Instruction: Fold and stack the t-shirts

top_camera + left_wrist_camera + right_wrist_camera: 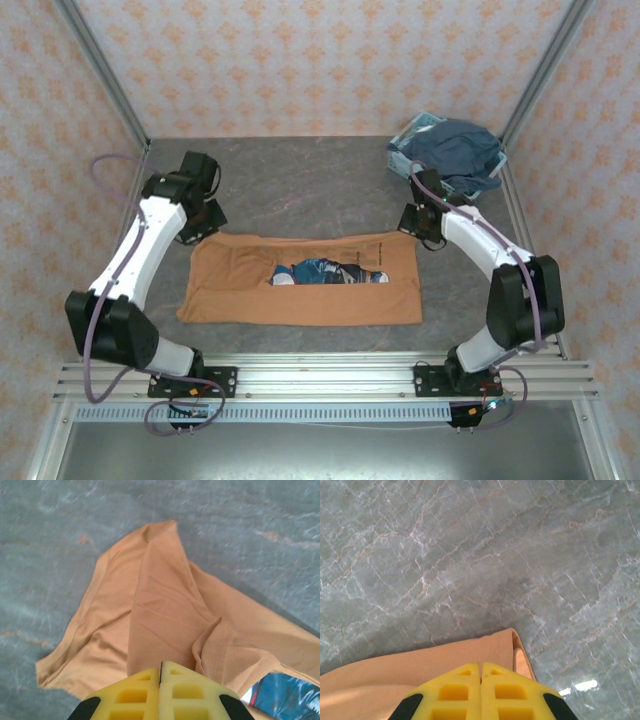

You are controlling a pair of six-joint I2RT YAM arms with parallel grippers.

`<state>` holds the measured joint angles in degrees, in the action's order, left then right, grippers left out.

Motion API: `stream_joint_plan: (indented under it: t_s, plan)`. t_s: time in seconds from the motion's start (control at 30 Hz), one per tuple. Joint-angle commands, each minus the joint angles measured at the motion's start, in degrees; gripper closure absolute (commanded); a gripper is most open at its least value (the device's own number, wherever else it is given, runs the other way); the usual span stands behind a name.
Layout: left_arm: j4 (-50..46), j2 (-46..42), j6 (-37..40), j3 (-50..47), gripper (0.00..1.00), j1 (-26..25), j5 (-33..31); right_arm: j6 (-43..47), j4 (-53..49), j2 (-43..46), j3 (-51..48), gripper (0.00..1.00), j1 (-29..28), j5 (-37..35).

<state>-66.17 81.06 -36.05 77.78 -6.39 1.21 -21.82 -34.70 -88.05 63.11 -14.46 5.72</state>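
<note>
T-shirt (300,295) is mid-tabletop (300,180), its far edge raised, its long axis running left to right. From above, the left claw (203,222) sits at its far-left corner and the right claw (415,226) at its far-right corner, equally near. Left wrist view: clenched tips over bunched cloth. Right wrist view: clenched tips over the hem corner. I cannot tell whether either pinches fabric.

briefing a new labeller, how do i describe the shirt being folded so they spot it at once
On the grey marbled table, look to the middle. The orange-tan t-shirt is there as a wide band, its far edge raised, a blue-and-white print peeking out at its centre. The other cloth is a dark blue heap in the light-blue basket at the far right corner.
</note>
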Motion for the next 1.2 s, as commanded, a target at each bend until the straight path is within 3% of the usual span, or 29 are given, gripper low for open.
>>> stream_joint_plan:
  t_s: [0.0, 0.37, 0.93, 1.03, 1.17]
  plan:
    - [-4.00, -4.29, -2.92, -4.41, 1.00, -0.51, -1.04, -2.02, -1.47, 2.26, -2.64, 1.00, -0.53, -1.35]
    - [-3.88, -14.91, -7.04, -20.06, 1.00, -0.83, -0.49, -2.95, -3.61, 5.01, -9.36, 1.00, -1.45, 1.67]
    - [-2.56, -19.07, -11.62, -29.25, 1.00, -1.53, -1.87, -3.99, -5.27, 7.19, -13.90, 0.99, -1.68, 2.88]
    - [-2.30, -19.67, -12.64, -30.60, 1.00, -2.02, -1.72, -4.45, -5.20, 7.05, -15.04, 0.93, -1.70, 3.99]
    - [-0.83, -20.16, -14.65, -33.24, 1.00, -2.45, 0.07, -5.63, -5.60, 8.08, -15.72, 0.72, -1.69, 3.92]
